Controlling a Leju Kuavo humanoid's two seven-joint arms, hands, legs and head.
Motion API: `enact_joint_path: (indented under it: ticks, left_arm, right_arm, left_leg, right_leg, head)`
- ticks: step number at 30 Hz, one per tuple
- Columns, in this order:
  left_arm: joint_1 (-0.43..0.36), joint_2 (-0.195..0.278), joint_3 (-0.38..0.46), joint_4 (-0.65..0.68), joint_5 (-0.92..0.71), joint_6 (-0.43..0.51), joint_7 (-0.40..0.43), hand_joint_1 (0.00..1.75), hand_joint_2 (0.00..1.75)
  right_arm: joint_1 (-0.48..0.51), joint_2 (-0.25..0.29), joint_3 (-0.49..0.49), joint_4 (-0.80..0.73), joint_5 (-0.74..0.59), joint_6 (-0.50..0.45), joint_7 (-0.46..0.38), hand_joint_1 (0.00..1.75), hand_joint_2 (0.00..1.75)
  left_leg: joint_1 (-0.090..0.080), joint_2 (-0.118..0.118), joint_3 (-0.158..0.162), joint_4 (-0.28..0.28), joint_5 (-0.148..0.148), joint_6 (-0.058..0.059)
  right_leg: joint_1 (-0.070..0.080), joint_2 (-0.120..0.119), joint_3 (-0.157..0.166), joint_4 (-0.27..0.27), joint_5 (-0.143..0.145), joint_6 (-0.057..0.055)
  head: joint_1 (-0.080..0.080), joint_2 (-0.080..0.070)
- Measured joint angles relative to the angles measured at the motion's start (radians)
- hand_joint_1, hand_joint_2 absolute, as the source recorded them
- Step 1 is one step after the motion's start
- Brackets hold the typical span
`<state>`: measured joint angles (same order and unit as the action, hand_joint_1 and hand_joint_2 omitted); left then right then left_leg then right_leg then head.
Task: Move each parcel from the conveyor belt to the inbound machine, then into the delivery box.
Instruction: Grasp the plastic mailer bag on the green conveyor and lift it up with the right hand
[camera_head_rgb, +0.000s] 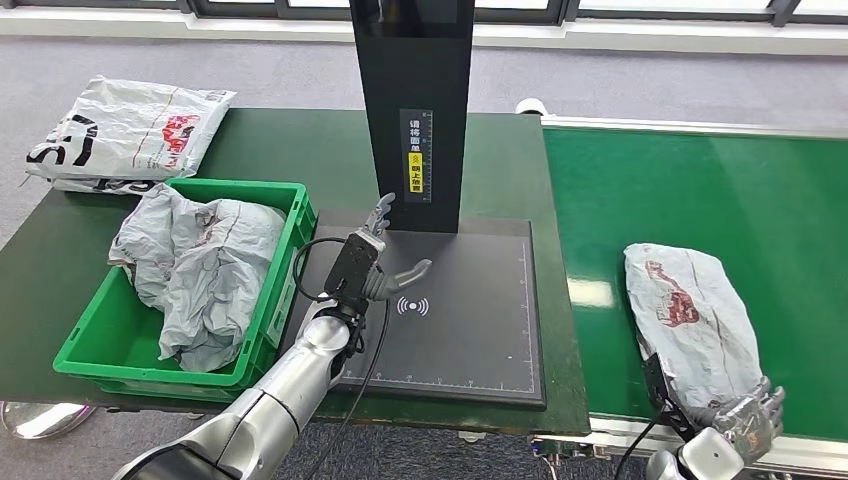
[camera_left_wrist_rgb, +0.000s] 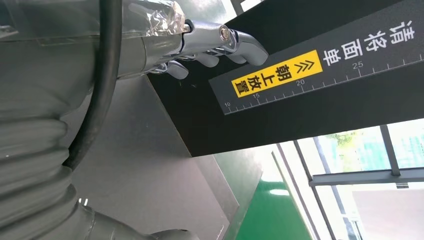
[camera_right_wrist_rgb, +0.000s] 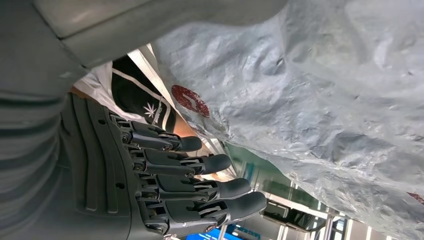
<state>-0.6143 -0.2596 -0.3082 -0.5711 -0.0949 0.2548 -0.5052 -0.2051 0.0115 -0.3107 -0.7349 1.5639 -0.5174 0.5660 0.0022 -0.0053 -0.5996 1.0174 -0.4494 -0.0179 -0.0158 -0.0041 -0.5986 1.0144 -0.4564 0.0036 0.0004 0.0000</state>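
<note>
One grey parcel (camera_head_rgb: 690, 315) lies on the green conveyor belt (camera_head_rgb: 740, 200) by its near edge, right hand (camera_head_rgb: 745, 420) open at its near end. Left hand (camera_head_rgb: 378, 262) hovers spread above the inbound machine (camera_head_rgb: 460, 310). Two crumpled parcels (camera_head_rgb: 195, 265) fill the delivery box (camera_head_rgb: 285, 270).

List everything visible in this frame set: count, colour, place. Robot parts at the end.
Parcel on conveyor: 1, grey with red print, near end of the belt, at the right hand.
Conveyor belt: 1, green, right of the table.
Inbound machine: 1, black flat pad with a black upright post, table centre.
Delivery box: 1, green crate, left of the pad.
Parcels in box: grey, crumpled; count unclear.
Parcel on table: 1, white with black and red print, behind the box.
Table: 1, dark green.
Left hand: silver, fingers apart, over the pad, holding nothing.
Right hand: dark fingers, at the conveyor parcel's near end; open, not gripping.
</note>
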Motion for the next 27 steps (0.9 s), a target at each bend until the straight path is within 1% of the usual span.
enact_joint_path:
  ticks: [2,4,5,7,9,18,24,27]
  left_arm:
    - [-0.001,0.001,0.003,0.000,-0.001,-0.001,0.012,0.00,1.75]
    - [-0.004,0.003,0.010,-0.001,-0.005,-0.006,0.031,0.00,1.75]
    - [-0.006,0.004,0.015,-0.003,-0.010,-0.010,0.040,0.00,1.75]
    - [-0.012,0.006,0.027,-0.008,-0.025,-0.019,0.053,0.00,1.75]
    - [-0.015,0.007,0.040,-0.014,-0.037,-0.022,0.058,0.00,1.75]
    - [-0.015,0.008,0.078,-0.024,-0.056,-0.024,0.061,0.00,1.75]
    - [-0.015,0.008,0.082,-0.025,-0.068,-0.025,0.061,0.00,1.75]
    - [-0.015,0.008,0.086,-0.025,-0.073,-0.026,0.062,0.00,1.75]
  right_arm:
    - [-0.011,0.000,0.000,0.000,-0.054,0.049,-0.071,1.75,1.75]
    - [-0.032,0.000,0.000,-0.003,-0.116,0.129,-0.161,1.75,1.75]
    - [-0.042,0.000,0.000,-0.008,-0.130,0.164,-0.185,1.75,1.75]
    - [-0.057,0.000,0.000,-0.021,-0.132,0.210,-0.192,1.75,1.75]
    - [-0.066,0.000,0.000,-0.030,-0.130,0.230,-0.190,1.75,1.75]
    - [-0.075,0.002,0.000,-0.036,-0.122,0.233,-0.196,1.75,1.75]
    - [-0.074,0.014,0.000,-0.038,-0.113,0.239,-0.181,1.75,1.75]
    - [-0.074,0.022,0.000,-0.047,-0.110,0.226,-0.192,1.75,1.75]
  left_leg:
    - [0.000,0.001,0.000,0.000,0.000,0.000]
    - [0.000,0.003,0.001,0.000,0.000,0.000]
    - [0.000,0.004,0.001,0.000,0.000,0.000]
    - [0.000,0.005,0.002,0.000,0.000,0.000]
    - [0.000,0.005,0.002,0.000,0.000,0.000]
    - [0.000,0.004,0.002,0.000,0.001,0.000]
    - [0.000,0.003,0.001,0.000,0.001,0.000]
    - [0.000,0.003,0.001,0.000,0.001,0.000]
  right_leg:
    - [0.000,0.001,0.000,0.000,0.000,0.000]
    - [0.000,0.003,0.000,0.000,0.001,0.000]
    - [0.000,0.004,-0.001,0.000,0.002,0.001]
    - [0.000,0.004,-0.001,0.000,0.002,0.001]
    - [0.000,0.005,0.000,0.000,0.002,0.001]
    - [0.000,0.004,0.000,0.000,0.002,0.001]
    - [0.000,0.004,0.000,0.000,0.002,0.001]
    - [0.000,0.004,0.000,0.000,0.002,0.001]
  head:
    - [0.000,0.000]
    - [0.000,0.000]
    - [0.000,0.000]
    - [0.000,0.000]
    - [0.000,0.000]
    - [0.000,0.000]
    - [0.000,0.000]
    - [0.000,0.000]
